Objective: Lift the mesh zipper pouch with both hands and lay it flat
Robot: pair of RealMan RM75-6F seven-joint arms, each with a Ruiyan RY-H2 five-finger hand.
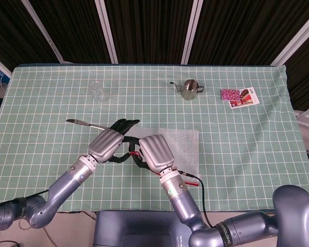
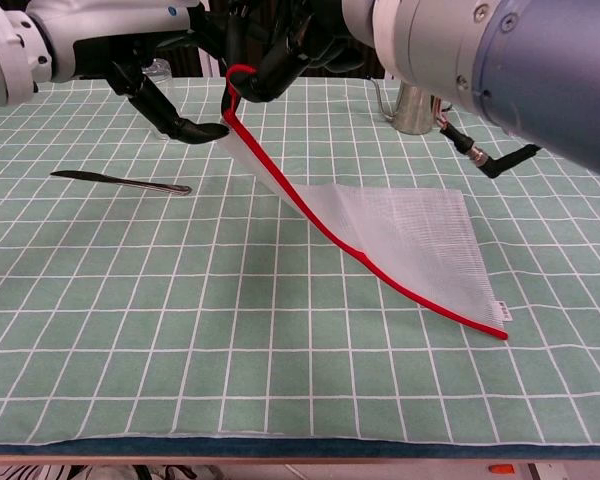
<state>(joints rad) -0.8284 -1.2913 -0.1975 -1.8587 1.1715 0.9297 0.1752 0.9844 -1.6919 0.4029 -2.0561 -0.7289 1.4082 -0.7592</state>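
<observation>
**Desk:** Where does it stand?

**Operator:** I have both hands pinching one end of the mesh zipper pouch (image 2: 400,235) above the checked tablecloth (image 2: 130,330): left hand (image 1: 109,142), right hand (image 1: 155,152). The far end rests on the cloth.

**Desk:** Risks?

**Operator:** The limp, translucent mesh with its red zipper edge may fold under itself, I judge, or slip. The knife (image 2: 120,181) lies near.

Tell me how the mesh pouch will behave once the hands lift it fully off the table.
Likely floppy: the mesh pouch curves down from the raised end to the cloth. Probably light, being thin, see-through mesh. It may swing or fold.
</observation>
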